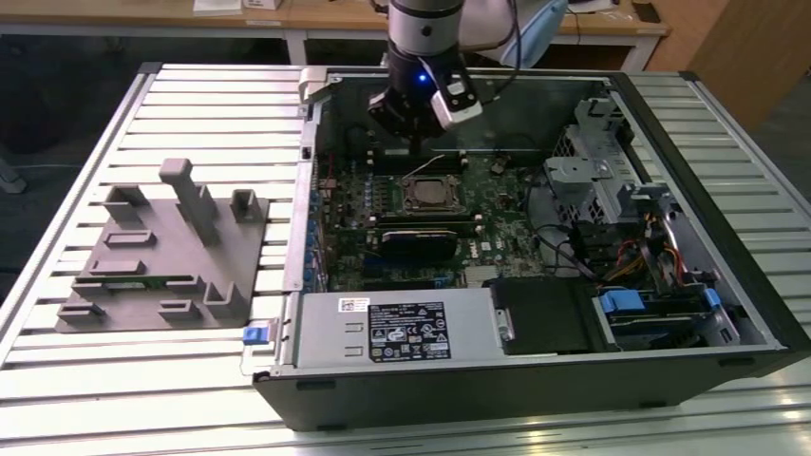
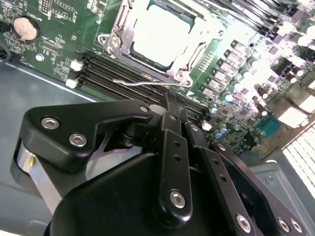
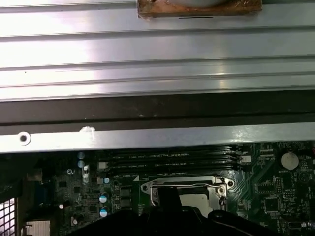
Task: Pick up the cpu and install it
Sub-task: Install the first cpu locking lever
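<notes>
In the exterior view, a white printed label marks the silver-grey box [image 1: 403, 328] at the near edge of the open black computer case [image 1: 533, 399]; its writing cannot be read. The black gripper [image 1: 423, 154] hangs above the motherboard socket. A grey fixture [image 1: 165, 252] lies on the slatted metal table [image 1: 76, 380].

In the second wrist view, the small pale silver-topped square cpu [image 2: 160, 40] sits in the socket. The gripper's fingers are closed.

In the first wrist view, the cpu [image 3: 194, 199] lies under its metal frame.

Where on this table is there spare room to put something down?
Bare slats of the table lie in front of the grey fixture and beyond it, beside the computer case. Inside the case it is crowded: the gripper hangs over the cpu in its socket.
</notes>
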Robot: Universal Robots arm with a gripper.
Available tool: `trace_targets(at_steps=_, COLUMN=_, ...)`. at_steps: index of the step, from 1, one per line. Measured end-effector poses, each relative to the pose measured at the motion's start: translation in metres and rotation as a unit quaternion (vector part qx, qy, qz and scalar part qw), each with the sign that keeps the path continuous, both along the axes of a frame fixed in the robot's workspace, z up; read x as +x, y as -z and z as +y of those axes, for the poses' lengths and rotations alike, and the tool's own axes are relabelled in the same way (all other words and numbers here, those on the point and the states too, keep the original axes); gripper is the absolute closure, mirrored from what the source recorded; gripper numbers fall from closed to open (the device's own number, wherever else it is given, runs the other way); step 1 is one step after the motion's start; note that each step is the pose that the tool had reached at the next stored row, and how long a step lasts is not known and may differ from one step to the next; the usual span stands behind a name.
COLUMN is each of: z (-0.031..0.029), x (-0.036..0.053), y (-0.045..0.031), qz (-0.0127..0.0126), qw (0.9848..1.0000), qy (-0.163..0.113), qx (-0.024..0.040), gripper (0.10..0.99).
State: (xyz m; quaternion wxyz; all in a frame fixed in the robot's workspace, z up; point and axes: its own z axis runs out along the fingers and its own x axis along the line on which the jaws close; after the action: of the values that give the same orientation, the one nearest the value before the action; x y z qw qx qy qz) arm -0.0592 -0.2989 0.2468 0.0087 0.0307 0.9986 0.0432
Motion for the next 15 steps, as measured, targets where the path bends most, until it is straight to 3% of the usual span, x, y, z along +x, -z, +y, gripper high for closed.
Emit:
trace_targets(at_steps=3, z=0.0, x=0.0012, y=0.0022, qz=0.0, qw=0.9999, qy=-0.014, qx=0.0, gripper=0.98)
trace_targets(at_steps=9, z=0.0055, x=0.0061, y=0.0068, qz=0.0, qw=0.9999, qy=-0.014, qx=-0.0001, gripper=0.98)
trace_targets(at_steps=15, z=0.0068, x=0.0129, y=0.0098, qz=0.0, qw=0.9999, qy=-0.014, qx=-0.0001, gripper=0.98)
